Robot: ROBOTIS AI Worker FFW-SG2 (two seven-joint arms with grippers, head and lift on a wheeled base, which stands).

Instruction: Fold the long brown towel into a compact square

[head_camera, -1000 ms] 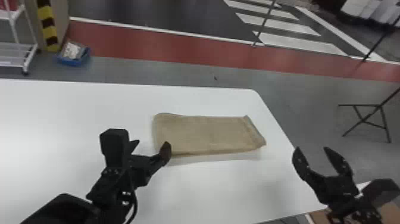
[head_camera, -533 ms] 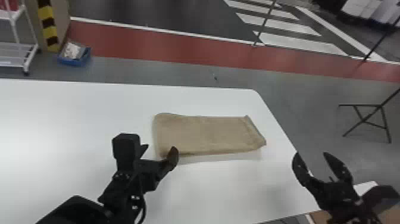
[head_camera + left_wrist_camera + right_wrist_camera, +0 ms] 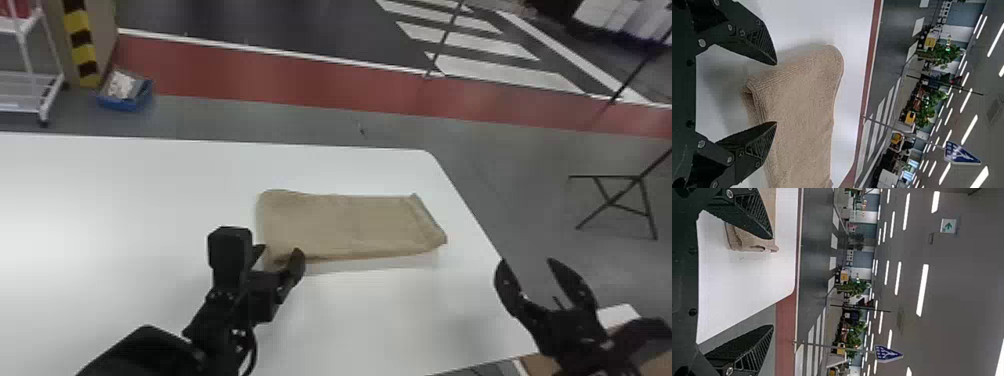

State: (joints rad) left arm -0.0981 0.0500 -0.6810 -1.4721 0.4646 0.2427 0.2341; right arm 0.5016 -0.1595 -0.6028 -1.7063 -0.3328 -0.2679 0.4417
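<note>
1. Presently, I have the brown towel lying flat on the white surface, near its right-hand end, as an oblong clearly wider than it is deep.
2. Work done (judged): stacked layers show at the near left corner in the left wrist view, so I take at least one lengthwise fold as made. The number of layers I cannot tell.
3. Work left (judged): the outline is not yet square. I need at least one fold across the length, one short end carried over towards the other, and perhaps a final squaring of the edges.
4. Left end effector: fingers spread, at the near left corner of the towel. In the left wrist view that corner lies between the two fingers, with nothing pinched; whether either finger touches the cloth I cannot tell.
5. Right end effector: fingers spread and empty, by the right edge of the surface, well apart from the cloth.
6. Step in hand (judged): I am lining up the left fingers to grasp the corner and drag the towel a little to the left. The grip should take every layer together; catching only the upper one could open the earlier fold or skew the stack.
</note>
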